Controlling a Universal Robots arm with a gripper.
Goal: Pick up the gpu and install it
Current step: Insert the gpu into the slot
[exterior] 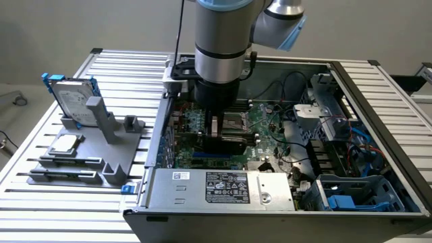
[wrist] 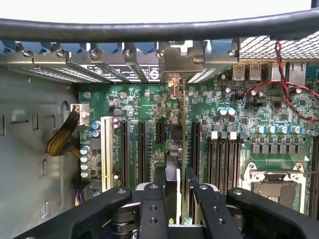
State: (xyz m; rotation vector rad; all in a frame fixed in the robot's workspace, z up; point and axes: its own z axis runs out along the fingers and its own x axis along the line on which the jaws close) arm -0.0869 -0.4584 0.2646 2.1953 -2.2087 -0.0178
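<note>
Evidently my gripper (wrist: 175,174) is pinched narrow on the gpu (wrist: 173,144), which stands edge-on just above the motherboard (wrist: 134,104) and its slots. I judge the card light, stiff and fragile, best held by its board edges.

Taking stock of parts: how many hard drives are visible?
1: the hard drive stands upright on the grey stand, at the exterior view's left. Others may be hidden inside the computer case.

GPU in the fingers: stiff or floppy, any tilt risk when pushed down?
Probably stiff: the gpu reads as a straight edge-on board between the fingers. Likely prone to tilt under a push, since it is thin and gripped near one edge.
</note>
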